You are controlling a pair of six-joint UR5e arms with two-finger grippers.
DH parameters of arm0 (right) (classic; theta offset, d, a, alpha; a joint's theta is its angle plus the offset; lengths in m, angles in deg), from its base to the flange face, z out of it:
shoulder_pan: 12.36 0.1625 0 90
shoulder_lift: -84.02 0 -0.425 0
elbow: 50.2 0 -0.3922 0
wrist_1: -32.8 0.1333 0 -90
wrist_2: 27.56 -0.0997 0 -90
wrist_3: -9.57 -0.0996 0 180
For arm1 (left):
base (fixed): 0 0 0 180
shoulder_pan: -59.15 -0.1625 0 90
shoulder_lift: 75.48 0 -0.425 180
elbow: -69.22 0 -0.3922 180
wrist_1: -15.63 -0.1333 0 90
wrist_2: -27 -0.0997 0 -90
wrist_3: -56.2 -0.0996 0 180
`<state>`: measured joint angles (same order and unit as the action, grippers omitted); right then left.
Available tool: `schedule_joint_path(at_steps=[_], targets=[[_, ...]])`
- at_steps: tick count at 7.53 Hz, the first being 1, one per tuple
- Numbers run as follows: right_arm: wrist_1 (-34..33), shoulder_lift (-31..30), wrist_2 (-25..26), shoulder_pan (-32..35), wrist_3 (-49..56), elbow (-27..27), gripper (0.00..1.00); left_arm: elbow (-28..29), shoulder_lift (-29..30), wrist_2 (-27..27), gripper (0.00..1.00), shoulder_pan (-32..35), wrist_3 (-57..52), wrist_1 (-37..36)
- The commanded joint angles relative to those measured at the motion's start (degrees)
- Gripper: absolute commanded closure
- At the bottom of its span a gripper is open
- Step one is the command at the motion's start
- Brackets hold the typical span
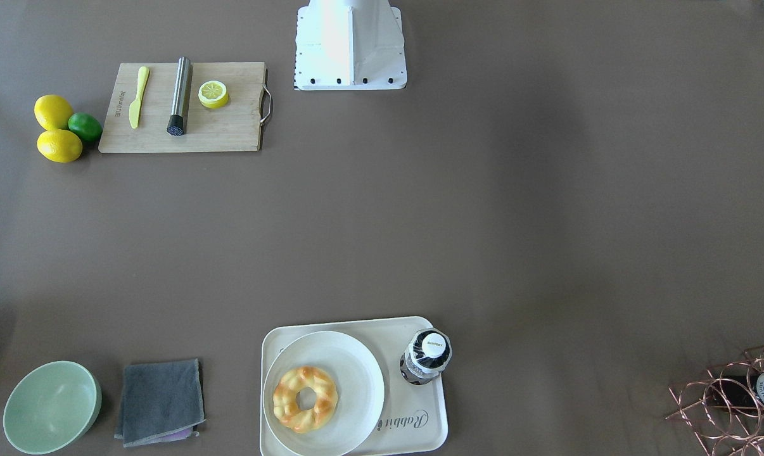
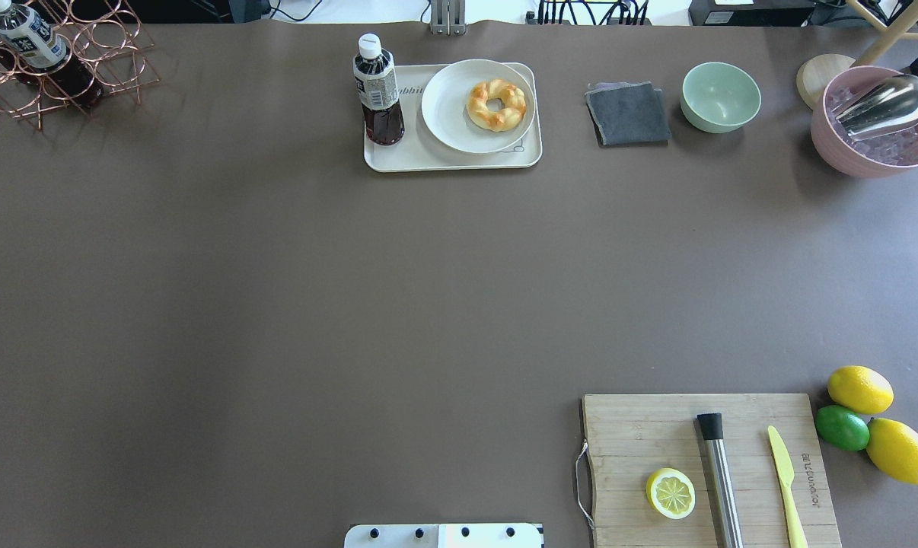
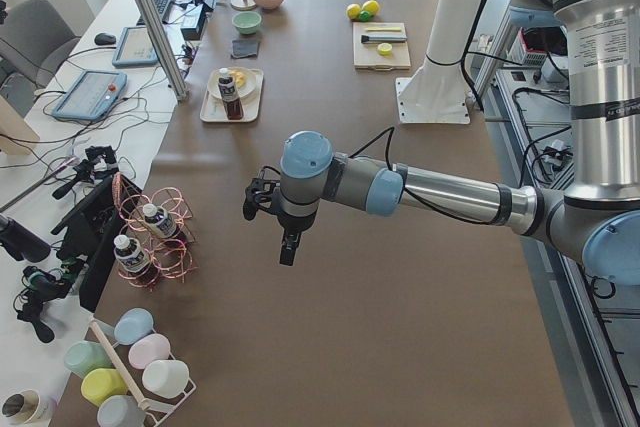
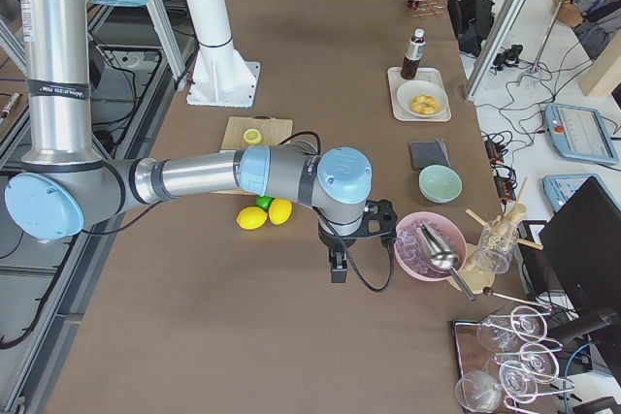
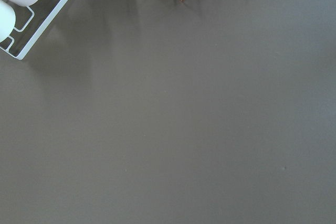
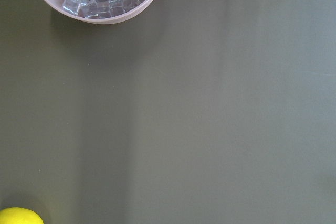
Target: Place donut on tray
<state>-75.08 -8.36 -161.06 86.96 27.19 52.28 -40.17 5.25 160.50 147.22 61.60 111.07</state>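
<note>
While the donut (image 1: 305, 399) lies on a round white plate (image 1: 362, 364) set on the tray (image 1: 429, 437), beside an upright bottle (image 1: 427, 356), the left gripper (image 3: 287, 250) and right gripper (image 4: 337, 269) are held over the table (image 1: 483, 221), well apart from the tray; whether either is parted or closed cannot be told

L arm (image 3: 450, 192) & R arm (image 4: 194, 176): silver tubes, grey joints w/ light-blue round caps, black cables at wrists. White base (image 1: 350, 47) w/ black screws (image 1: 339, 81).
</note>
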Motion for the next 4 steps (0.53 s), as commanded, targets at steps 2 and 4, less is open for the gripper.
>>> schedule_joint_path(at_steps=[2, 4], targets=[[0.22, -0.43, -0.26, 0.00, 0.67, -0.09, 0.00, 0.06, -0.22, 0.00, 0.03, 0.00, 0.04, 0.01], [0.22, -0.43, -0.35, -0.01, 0.58, -0.09, 0.00, 0.15, -0.31, 0.00, 0.03, 0.00, 0.04, 0.01]])
